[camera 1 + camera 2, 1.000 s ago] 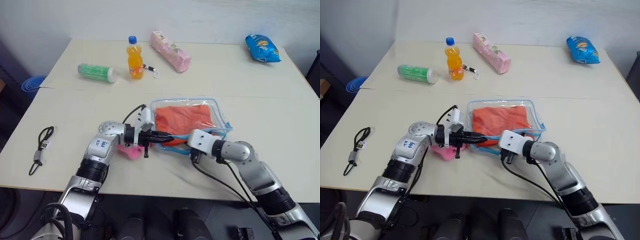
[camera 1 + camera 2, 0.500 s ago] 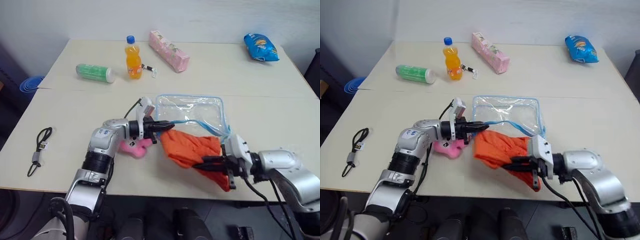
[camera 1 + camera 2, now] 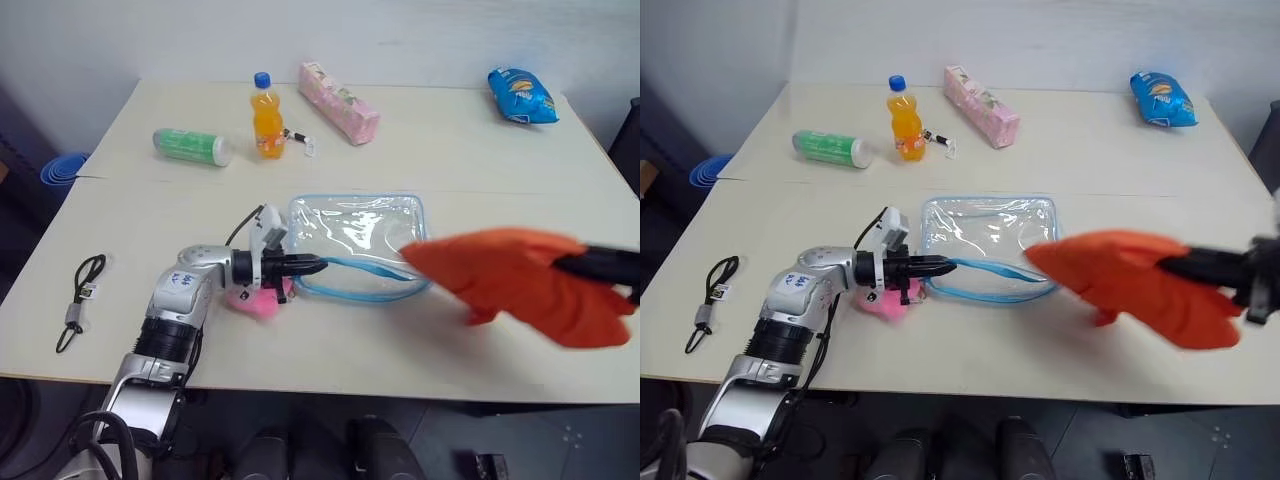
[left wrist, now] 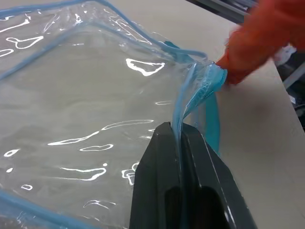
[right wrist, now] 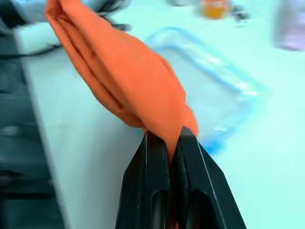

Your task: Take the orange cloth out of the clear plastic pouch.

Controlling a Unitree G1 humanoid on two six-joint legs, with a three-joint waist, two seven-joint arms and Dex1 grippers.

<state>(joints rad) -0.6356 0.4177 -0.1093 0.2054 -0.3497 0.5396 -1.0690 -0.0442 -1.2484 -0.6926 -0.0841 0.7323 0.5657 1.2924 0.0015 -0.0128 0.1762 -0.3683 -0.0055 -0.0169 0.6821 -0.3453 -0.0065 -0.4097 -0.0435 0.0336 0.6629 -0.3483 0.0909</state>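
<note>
The orange cloth (image 3: 520, 283) is fully outside the clear plastic pouch (image 3: 355, 245) and hangs in the air above the near right part of the surface (image 3: 480, 160), its left tip still close to the pouch. The right jaws (image 5: 164, 143) are closed on one end of the cloth, and the rest of the fabric spreads out from them toward the pouch (it looks loosely bunched, not folded flat). The pouch lies flat and empty on the middle of the surface. The left jaws (image 4: 177, 131) are closed on the light-blue edging at the near left corner of the pouch, so this edge is lifted a little. A pink plush toy (image 3: 252, 300) lies just beside the left jaws, partly under the wrist. Farther back stand an orange drink bottle (image 3: 266, 117), a green bottle (image 3: 193, 146) on its side, a pink pack (image 3: 340, 102) and a blue snack bag (image 3: 523, 96). A black cord (image 3: 80, 300) lies at the near left.
</note>
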